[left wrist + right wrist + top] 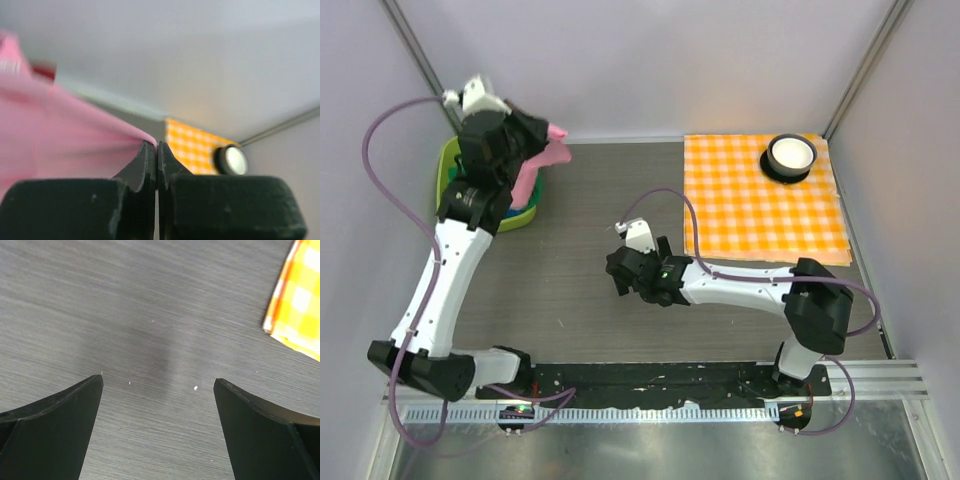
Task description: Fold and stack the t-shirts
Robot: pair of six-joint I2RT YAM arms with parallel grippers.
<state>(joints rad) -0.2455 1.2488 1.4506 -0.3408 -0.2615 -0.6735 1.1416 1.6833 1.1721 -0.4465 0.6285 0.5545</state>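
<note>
In the upper left of the overhead view a lime-green tub (447, 165) sits on the dark grey table (580, 215), against the back wall. The left arm rises over the tub. The left gripper (548, 133) has its jaws pressed together on a fold of the light pink t-shirt (553, 153). The shirt is lifted and trails down from the fingertips toward the tub, where more pink cloth and a bit of blue show at the tub's right edge.

The left wrist view confirms the pinch. The left gripper (157, 146) has no gap between its black fingers, and the pink t-shirt (65, 130) stretches away from the tips to the left of the frame. A blurred patch of dark red lies behind it at the upper left; what it is cannot be told.

At the centre of the overhead view the right gripper (618, 277) hangs low over bare table. In the right wrist view the right gripper (159, 381) is spread wide with nothing between its fingers, only the table (150, 300) below.

In the upper right lies the orange-and-white checked cloth (750, 215) (192, 147) (300, 305), flat on the table. A white bowl (790, 153) (235, 159) on a dark ring stands near its back edge.
</note>
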